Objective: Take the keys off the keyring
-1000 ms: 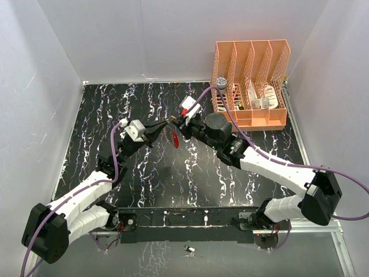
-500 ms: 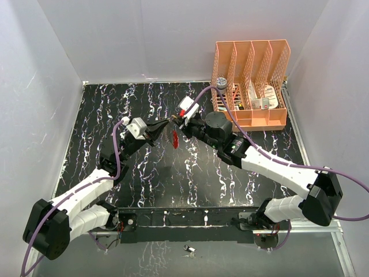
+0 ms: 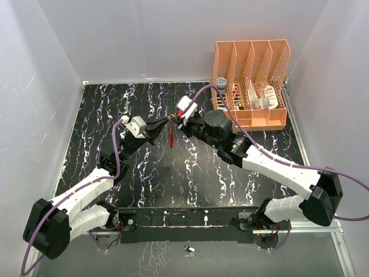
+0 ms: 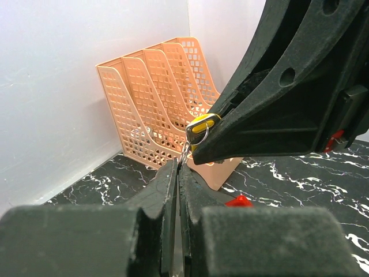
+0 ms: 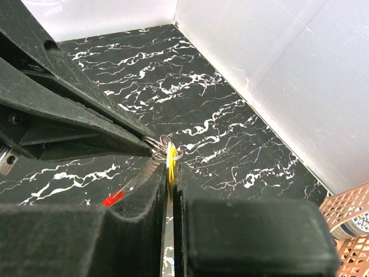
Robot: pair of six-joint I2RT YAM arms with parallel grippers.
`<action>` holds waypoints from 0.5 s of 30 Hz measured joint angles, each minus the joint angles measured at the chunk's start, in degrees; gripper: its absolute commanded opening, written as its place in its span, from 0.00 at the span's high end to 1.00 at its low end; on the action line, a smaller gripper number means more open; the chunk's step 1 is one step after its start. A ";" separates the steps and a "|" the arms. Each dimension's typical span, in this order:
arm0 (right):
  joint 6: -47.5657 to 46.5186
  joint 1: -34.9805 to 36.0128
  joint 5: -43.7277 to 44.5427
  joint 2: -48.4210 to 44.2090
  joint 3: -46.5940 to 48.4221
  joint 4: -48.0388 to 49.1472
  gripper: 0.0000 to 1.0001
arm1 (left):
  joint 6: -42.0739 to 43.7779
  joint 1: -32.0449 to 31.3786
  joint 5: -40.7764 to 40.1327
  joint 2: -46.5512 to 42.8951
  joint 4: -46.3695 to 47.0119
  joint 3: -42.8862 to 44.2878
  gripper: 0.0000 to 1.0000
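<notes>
Above the worktop [image 3: 190,173], left tool [image 3: 168,120] pinches the keyring [image 4: 198,131], right tool [image 3: 175,120] pinches the yellow key [image 5: 171,159]; red key [image 3: 172,137] dangles below.

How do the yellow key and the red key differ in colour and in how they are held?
The yellow key has a yellow head; the red key has a red one. The yellow key is pinched in the jaws of the right gripper; the red key dangles free below, in no jaws. Both are small and join the keyring.
</notes>
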 measured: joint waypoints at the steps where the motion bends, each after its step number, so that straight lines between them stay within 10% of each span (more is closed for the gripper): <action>1: -0.11 0.09 0.13 0.00 0.17 -0.24 1.00 | 0.00 0.00 -0.04 0.00 -0.07 0.13 1.00; 11: -1.60 1.05 1.68 1.01 2.89 -1.38 1.00 | 0.02 0.02 -0.15 0.04 -0.94 1.44 1.00; 15: -2.01 1.33 2.67 1.60 3.15 -1.36 1.00 | 0.15 0.04 -0.04 0.15 -2.29 1.55 0.74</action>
